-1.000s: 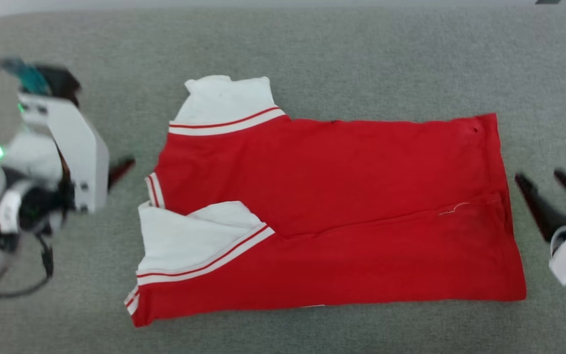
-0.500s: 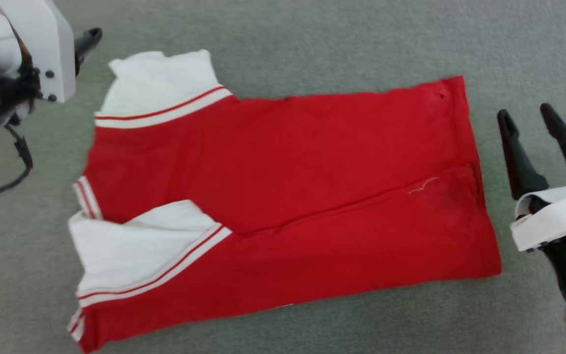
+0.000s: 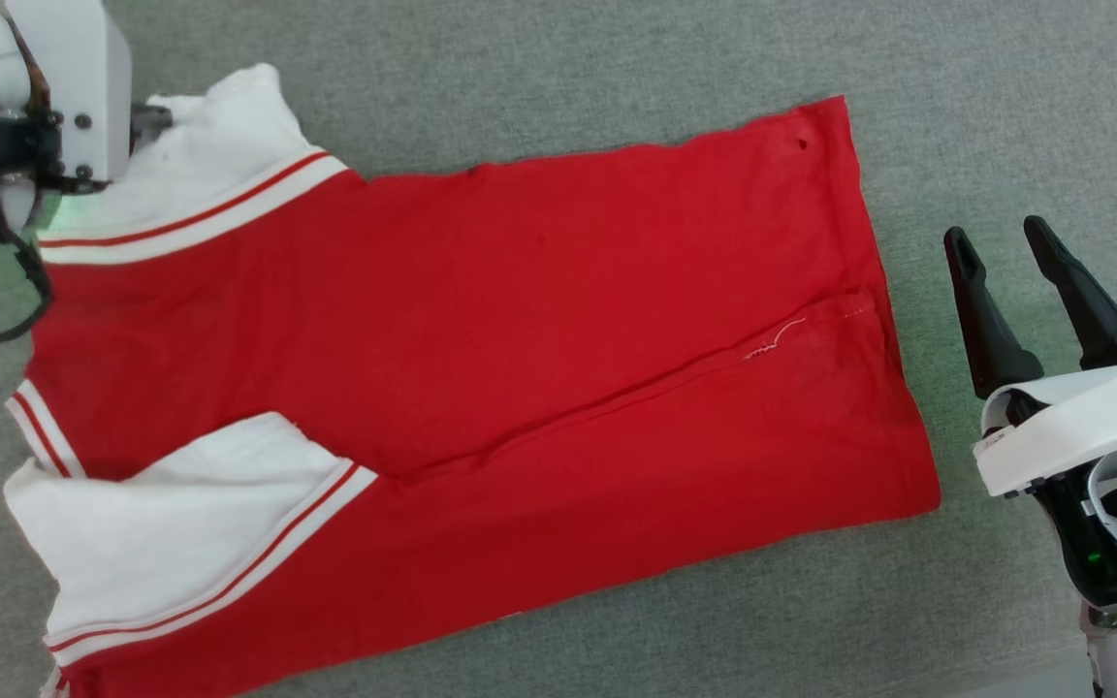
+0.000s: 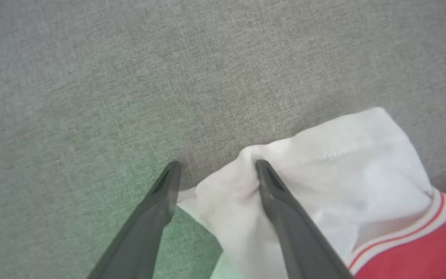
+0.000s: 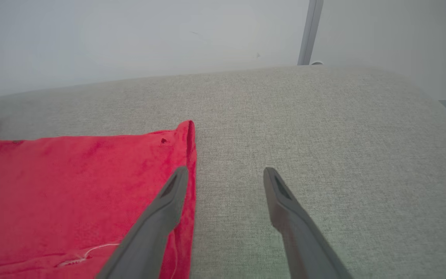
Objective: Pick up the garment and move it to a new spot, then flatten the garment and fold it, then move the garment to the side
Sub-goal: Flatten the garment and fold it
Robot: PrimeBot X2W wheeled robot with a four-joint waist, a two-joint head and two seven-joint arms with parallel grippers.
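The grey surface (image 3: 617, 58) is where I'm working, and the garment (image 3: 520, 310) lies across most of it as a long red strip, back side up, collar end toward my left arm and hem (image 3: 883, 320) toward my right. I'd say the pick-up, the move and the flattening are done. The long edges look turned in, with a fold line running lengthwise and the near sleeve (image 3: 171, 523) laid over the red. What I judge is left is folding it end to end, then shifting it to the side.

My left gripper (image 4: 217, 164) is spread wide at the far sleeve (image 4: 343, 155). One finger presses into the white cloth's edge and the other sits on bare surface. It straddles the corner but has closed on nothing.

My right gripper (image 3: 995, 230) is just as wide open and empty, just beside the hem and not touching it.

A loose thread (image 3: 777, 339) and a small dark spot (image 3: 802, 144) show near the hem.
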